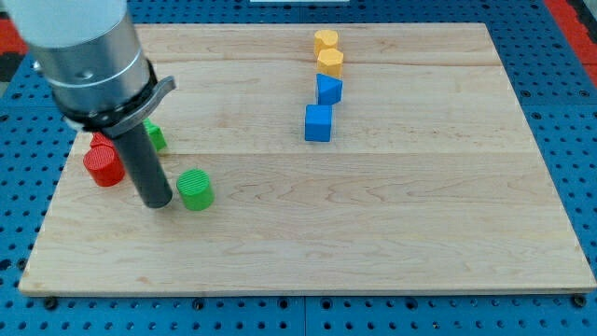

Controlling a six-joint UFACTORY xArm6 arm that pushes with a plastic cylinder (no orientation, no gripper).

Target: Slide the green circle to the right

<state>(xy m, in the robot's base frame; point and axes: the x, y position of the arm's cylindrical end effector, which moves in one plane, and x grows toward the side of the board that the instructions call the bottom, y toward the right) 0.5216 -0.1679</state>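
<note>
Board (392, 243) of pale wood filled most of the view, and on its left part the green circle (195, 189) stood toward the view's bottom, with my tip (157, 203) just beside it on the view's left, nearly touching. Being a bare rod, the arm had nothing to open or close, and since the circle lay to the tip's right, I judged a straight push toward the view's right would carry it over open wood.

Lab bench: wooden board (392, 233) on blue pegboard (569, 103).
</note>
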